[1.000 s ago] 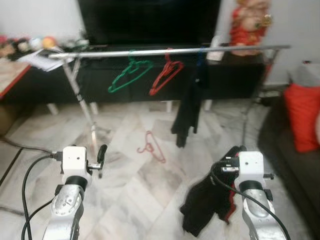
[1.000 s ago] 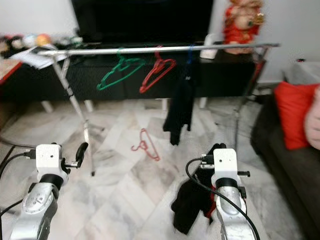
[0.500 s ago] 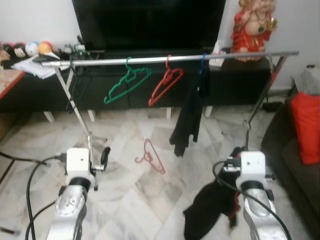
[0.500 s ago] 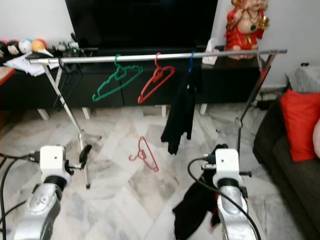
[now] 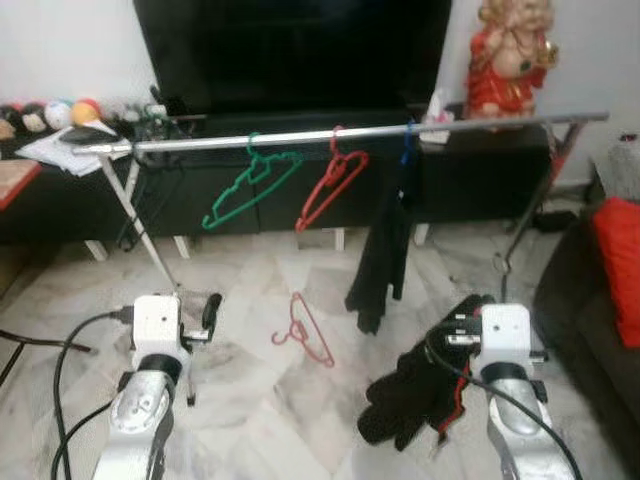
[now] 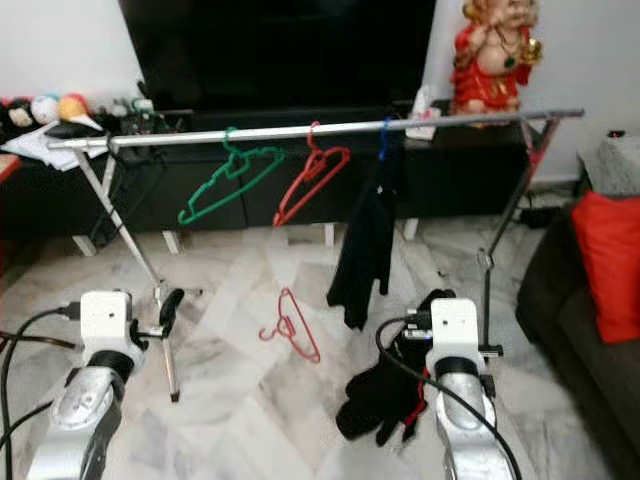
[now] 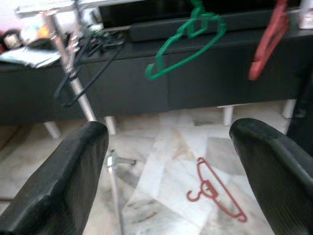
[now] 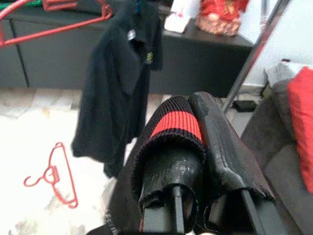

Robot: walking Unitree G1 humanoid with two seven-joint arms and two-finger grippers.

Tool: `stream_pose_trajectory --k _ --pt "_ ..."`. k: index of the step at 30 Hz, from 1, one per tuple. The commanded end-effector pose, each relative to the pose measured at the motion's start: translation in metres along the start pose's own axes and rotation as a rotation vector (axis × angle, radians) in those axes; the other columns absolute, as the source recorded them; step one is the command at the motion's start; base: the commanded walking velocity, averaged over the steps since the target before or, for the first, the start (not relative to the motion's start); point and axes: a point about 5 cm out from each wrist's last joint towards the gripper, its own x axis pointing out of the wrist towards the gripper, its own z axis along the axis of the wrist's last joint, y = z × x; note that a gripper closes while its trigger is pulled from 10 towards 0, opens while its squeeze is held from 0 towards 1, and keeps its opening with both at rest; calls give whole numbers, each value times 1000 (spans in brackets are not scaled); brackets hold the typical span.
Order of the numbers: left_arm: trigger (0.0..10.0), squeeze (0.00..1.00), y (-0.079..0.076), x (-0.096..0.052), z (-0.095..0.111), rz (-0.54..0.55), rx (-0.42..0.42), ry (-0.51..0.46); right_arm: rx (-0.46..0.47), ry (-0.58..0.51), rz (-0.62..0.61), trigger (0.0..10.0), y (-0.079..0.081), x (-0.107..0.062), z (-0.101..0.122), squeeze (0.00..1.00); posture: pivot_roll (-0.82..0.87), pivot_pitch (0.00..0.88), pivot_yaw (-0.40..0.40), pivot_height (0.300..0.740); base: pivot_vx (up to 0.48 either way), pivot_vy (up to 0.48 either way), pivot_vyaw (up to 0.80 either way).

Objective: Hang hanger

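A silver rack rail [image 5: 340, 132] runs across the room. On it hang a green hanger [image 5: 248, 187], a red hanger [image 5: 330, 185] and a black shirt [image 5: 385, 250] on a blue hook. Another red hanger [image 5: 305, 330] lies on the marble floor under the rail, ahead of and between my arms. My left gripper [image 7: 168, 129] is open and empty, low on the left near the rack's leg [image 5: 150, 240]. My right gripper [image 8: 190, 100] is shut on a black garment with a red stripe [image 5: 420, 395], which dangles below it.
Behind the rack stand a black TV cabinet [image 5: 470, 180] and a large TV. A red statue [image 5: 512, 55] sits on the cabinet at the right. A dark sofa with a red cushion [image 5: 618, 260] lies at the right. The rack's right leg [image 5: 525, 225] slants down.
The camera has shifted and steadied. The black garment in my right gripper has swung up and leftwards into a bunch. Both arms hold about the same pose.
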Motion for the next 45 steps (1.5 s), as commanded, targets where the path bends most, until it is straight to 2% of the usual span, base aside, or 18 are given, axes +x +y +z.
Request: stream_pose_trajectory --k 1,12,45 --pt "10000 0 3 1 2 8 0 0 0 -12 2 10000 2 2 2 0 -103 0 8 740 292 0 0" --pt "10000 0 4 1 3 12 -1 -3 0 29 -14 10000 0 -3 -10 0 -105 0 14 740 294 0 0" --pt "10000 0 5 1 4 15 4 -2 -5 24 -15 10000 0 -4 -11 0 -101 0 14 740 295 0 0"
